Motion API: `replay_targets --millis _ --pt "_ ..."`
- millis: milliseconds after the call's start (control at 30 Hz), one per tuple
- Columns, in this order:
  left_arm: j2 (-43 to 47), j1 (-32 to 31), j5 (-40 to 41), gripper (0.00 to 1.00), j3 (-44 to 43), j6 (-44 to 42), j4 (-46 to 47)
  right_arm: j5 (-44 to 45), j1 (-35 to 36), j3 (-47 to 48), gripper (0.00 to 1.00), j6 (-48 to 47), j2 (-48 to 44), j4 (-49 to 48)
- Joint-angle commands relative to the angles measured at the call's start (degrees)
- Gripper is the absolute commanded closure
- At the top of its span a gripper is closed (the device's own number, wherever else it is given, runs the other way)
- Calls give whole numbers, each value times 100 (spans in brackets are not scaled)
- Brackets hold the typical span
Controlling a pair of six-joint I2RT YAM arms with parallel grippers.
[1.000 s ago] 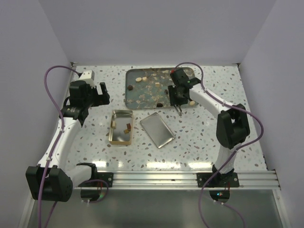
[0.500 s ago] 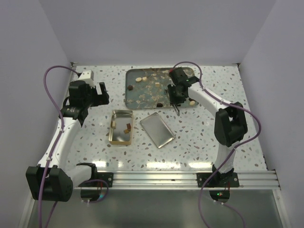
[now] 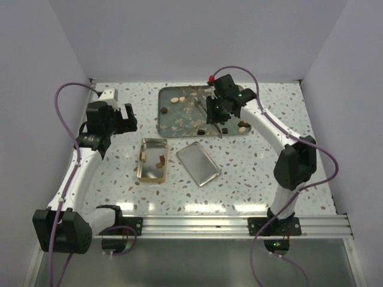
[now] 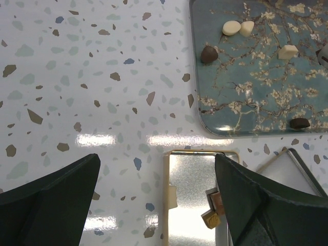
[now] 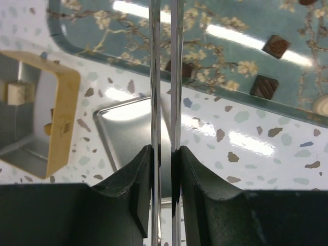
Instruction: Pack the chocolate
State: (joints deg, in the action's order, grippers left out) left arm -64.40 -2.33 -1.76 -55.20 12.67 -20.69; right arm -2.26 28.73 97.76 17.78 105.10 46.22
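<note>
Chocolate lumps lie scattered on the teal blossom-print tray (image 3: 160,115): cream ones (image 3: 175,100), dark ones (image 3: 202,131). Several pieces (image 3: 160,160) lie in the open gold tin (image 3: 143,156). My right gripper (image 3: 216,116) hangs over the tray's front right part, shut on metal tweezers (image 5: 153,77). The tweezer blades are close together and point toward a dark piece (image 5: 186,69) at the tray's front rim. My left gripper (image 3: 127,118) is open and empty, left of the tray and behind the tin. The left wrist view shows the tin (image 4: 197,174) between its fingers (image 4: 261,205).
The tin's silver lid (image 3: 198,163) lies flat to the right of the tin, in front of the tray. Two dark squares (image 5: 275,46) and a cream lump (image 3: 241,130) lie on the tray's right side. White walls close in the table on three sides.
My right gripper has moved back and left with the tweezers, from the tray's front right edge to over the tray. The left arm has not moved.
</note>
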Motion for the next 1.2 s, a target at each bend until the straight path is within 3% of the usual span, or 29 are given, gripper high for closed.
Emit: replay_targets --millis 0,233,433,533,833,1167 --pt "-2 39 -88 0 -123 -36 197 -380 544 340 87 -169 -455 194" --pt "-99 39 -149 0 -158 -1 188 -591 1932 446 87 -3 -297 397" --pt "-99 39 -140 0 -158 -19 153 -609 2549 367 87 173 -288 485" --pt "-90 39 -132 0 -158 -27 135 -530 2690 367 86 164 -253 573" --pt "-90 39 -132 0 -175 -18 118 -424 2726 639 64 182 -95 599" --pt "-55 39 -105 0 -167 -27 126 -328 2725 815 62 208 -95 590"
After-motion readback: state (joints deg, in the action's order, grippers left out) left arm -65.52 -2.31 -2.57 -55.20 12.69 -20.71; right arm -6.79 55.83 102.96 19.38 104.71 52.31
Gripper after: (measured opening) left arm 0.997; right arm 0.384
